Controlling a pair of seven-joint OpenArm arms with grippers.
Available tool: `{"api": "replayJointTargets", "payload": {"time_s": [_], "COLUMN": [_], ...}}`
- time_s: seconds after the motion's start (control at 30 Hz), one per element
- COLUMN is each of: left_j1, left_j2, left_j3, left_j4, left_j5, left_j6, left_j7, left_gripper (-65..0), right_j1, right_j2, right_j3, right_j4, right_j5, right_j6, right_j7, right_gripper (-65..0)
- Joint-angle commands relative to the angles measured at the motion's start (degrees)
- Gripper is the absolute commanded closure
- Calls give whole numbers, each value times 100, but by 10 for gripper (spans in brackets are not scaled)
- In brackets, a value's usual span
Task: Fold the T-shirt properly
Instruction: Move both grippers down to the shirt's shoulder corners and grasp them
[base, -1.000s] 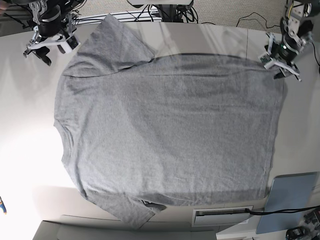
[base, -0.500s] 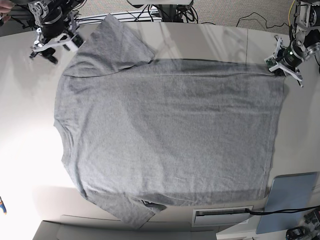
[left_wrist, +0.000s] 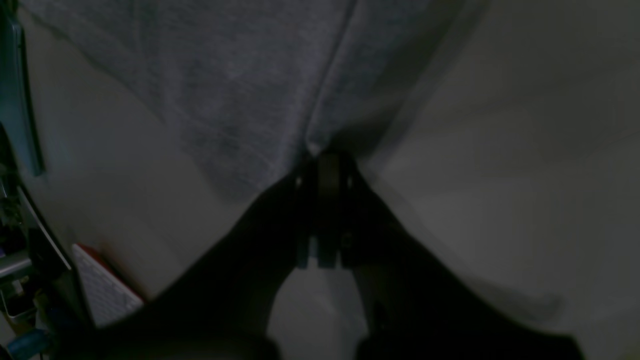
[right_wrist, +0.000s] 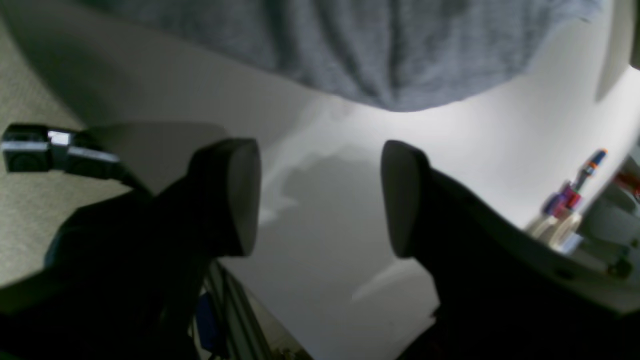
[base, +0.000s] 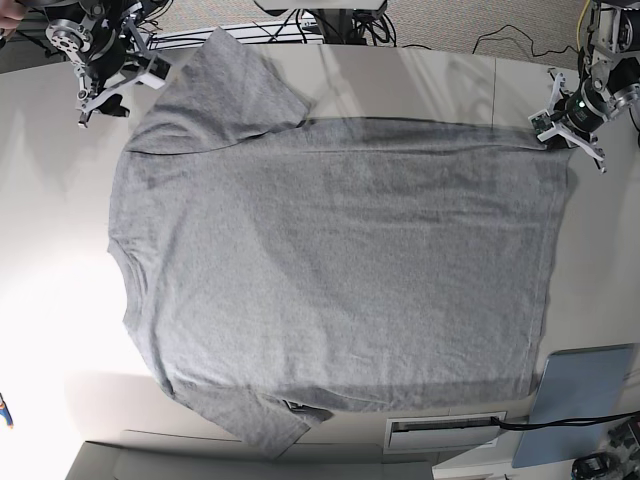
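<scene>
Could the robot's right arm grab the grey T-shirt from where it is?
Probably yes. The jaws of the right arm stand wide apart with nothing between them, and the T-shirt lies close beside them. Nothing seems to block the way, though the arm would have to shift over first.

The desk (base: 60, 290) has a pale, smooth, whitish top. Across most of it, as the base view shows it, lies the grey T-shirt (base: 340, 260), spread broad and mostly flat, its plain side up where it can be seen. One sleeve points out toward the far left; another part juts out at the near left, beside a small dark gap in the cloth. A long crease runs along the shirt's far side toward the far right corner. At the near right lies a flat blue panel (base: 575, 395), just beside the shirt. A slim blue-and-orange object (base: 5, 411) lies at the near left, cut off by the view's edge.
</scene>
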Motion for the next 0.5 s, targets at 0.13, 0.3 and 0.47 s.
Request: {"api": "replayJointTargets", "payload": {"time_s": [0.13, 0.3, 0.47], "left_j1": [109, 96, 98], "left_j2": [70, 92, 92], "left_j3": [70, 70, 70], "left_j4": [-57, -55, -55], "left_j5": [-57, -55, -55], "left_j6": [-177, -173, -173], "left_j7": [133, 136, 140], "left_gripper": [0, 0, 0], "right_j1": [133, 339, 669], "right_j2": [120, 142, 142], "right_j3": [26, -343, -984], "right_j4": [-66, -66, -278], "right_j5": [72, 114, -111], "right_j6": [70, 98, 94], "right_j7": [127, 116, -149], "right_gripper": [-373, -373, -373]}}
